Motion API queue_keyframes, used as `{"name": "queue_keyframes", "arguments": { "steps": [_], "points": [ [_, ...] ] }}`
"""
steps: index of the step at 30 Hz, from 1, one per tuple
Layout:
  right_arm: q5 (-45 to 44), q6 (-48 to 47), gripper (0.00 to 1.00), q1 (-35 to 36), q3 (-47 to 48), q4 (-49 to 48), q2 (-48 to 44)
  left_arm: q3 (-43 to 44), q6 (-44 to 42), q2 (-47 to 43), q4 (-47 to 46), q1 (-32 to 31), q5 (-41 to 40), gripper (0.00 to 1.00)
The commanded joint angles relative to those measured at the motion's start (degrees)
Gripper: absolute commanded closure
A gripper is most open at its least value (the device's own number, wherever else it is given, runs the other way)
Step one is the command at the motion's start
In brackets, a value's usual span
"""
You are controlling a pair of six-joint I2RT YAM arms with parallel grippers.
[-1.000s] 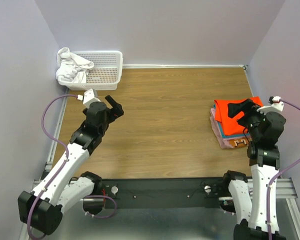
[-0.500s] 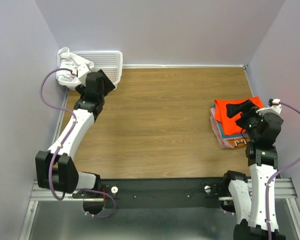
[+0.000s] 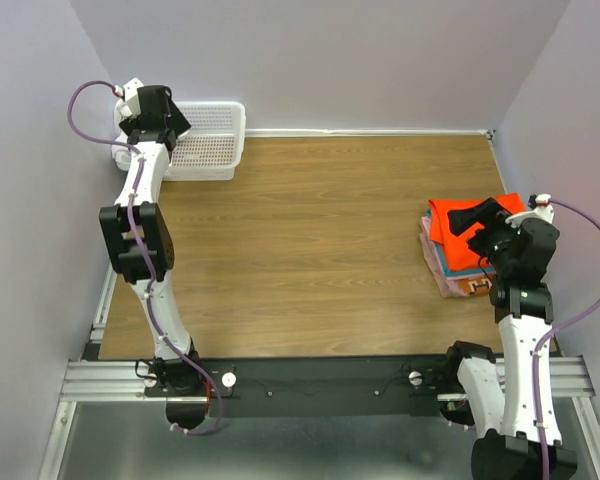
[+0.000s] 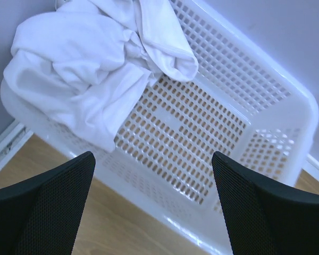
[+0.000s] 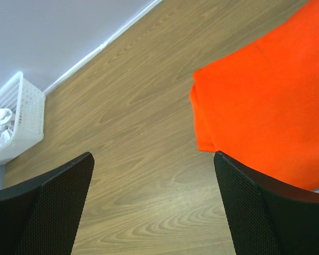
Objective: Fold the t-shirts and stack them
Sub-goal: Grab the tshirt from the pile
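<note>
Movement is all on the left side. A second ago the left arm (image 3: 137, 225) was folded back near the front edge of the desk (image 3: 320, 230); now it is stretched right out to the far left corner. The left gripper (image 4: 151, 155) hangs over the white mesh basket (image 4: 287, 106), fingers spread wide, holding nothing.

The white t-shirt (image 4: 80, 69) lies crumpled in the basket's end nearest the wall, spilling over the rim. From the wrist view the jaws are above the bare mesh beside it rather than over the cloth, so I'd say the pick-up has yet to begin and the arm needs to shift toward the bundle first.

The right gripper (image 5: 154, 156) has barely moved. It hovers with its fingers parted and empty at the right edge, over the orange-red t-shirt (image 5: 266, 106) that tops the folded stack (image 3: 460, 280). That pile looks finished, so the white shirt seems the last one to fold.
</note>
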State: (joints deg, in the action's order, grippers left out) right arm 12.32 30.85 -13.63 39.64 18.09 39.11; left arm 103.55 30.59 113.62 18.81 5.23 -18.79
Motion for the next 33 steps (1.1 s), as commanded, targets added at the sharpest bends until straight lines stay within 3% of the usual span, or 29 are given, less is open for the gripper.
{"name": "queue_keyframes", "arguments": {
  "steps": [1, 4, 10, 16, 29, 33],
  "points": [
    [-0.10, -1.14, 0.00, -0.43, -0.96, -0.68, -0.18, 11.30, -4.39, 9.21, 5.80, 2.41, 2.53, 0.02],
    [-0.54, -1.32, 0.00, -0.43, -1.05, -0.68, 0.17, 20.17, -5.89, 14.93, 6.33, 3.29, 3.31, 0.02],
    [-2.12, -1.23, 0.00, -0.43, -1.14, -0.60, 1.75, 28.98, -8.53, 24.43, 4.58, 4.25, 4.89, 0.02],
    [-2.82, -1.41, 0.00, -0.43, -1.23, -0.60, 2.11, 30.83, -8.44, 30.24, -0.26, 5.22, 8.76, 0.01],
    [-5.02, -1.32, 0.00, -0.43, -0.97, -0.60, 2.46, 37.34, -3.43, 39.04, -0.44, 5.75, 2.63, 0.02],
    [-6.07, -1.14, 0.00, -0.43, -1.05, -0.60, 2.20, 37.78, -1.76, 40.27, 0.09, 6.54, 2.53, 0.10]
  ]
}}
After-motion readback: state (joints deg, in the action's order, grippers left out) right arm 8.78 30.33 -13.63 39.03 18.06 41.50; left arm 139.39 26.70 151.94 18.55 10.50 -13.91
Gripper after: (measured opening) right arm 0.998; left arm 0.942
